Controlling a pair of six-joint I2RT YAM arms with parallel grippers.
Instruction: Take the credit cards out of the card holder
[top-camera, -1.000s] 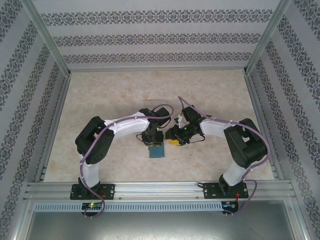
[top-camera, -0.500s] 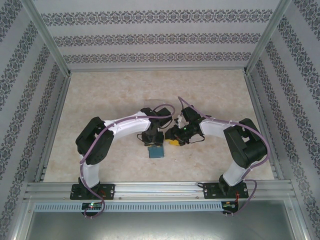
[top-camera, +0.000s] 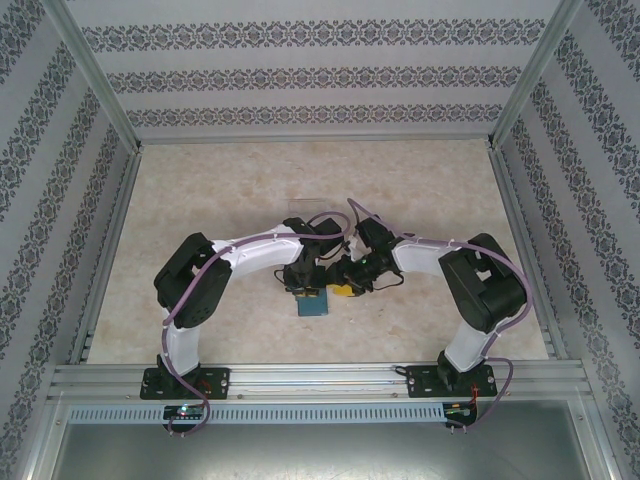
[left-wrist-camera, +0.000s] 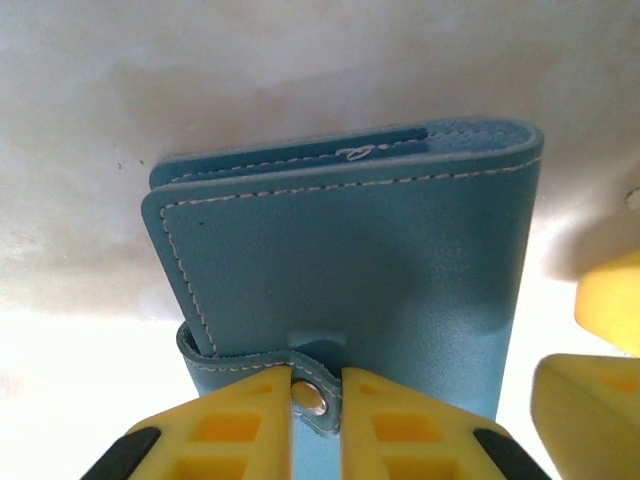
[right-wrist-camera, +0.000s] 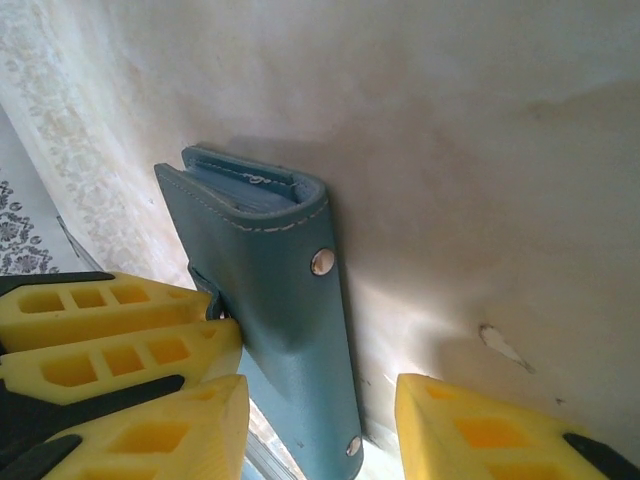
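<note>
The teal-blue card holder (top-camera: 311, 305) lies folded shut on the table between the two arms. In the left wrist view the card holder (left-wrist-camera: 350, 260) fills the middle, and its short strap tab (left-wrist-camera: 312, 398), with a metal snap, is between the yellow fingers of my left gripper (left-wrist-camera: 316, 385), which is closing on it. My right gripper (right-wrist-camera: 322, 390) is open and straddles the holder's spine edge (right-wrist-camera: 300, 330); its right finger (right-wrist-camera: 480, 425) stands clear of the holder. The credit cards are hidden inside the holder.
The table (top-camera: 420, 190) is beige and marbled, with metal frame rails and patterned walls around it. Both arms meet over the holder near the table's middle. The right gripper's yellow fingers (left-wrist-camera: 600, 380) sit close to the right of the holder in the left wrist view.
My left gripper is closing on the strap tab. My right gripper has moved left, closer to the card holder and the left gripper.
</note>
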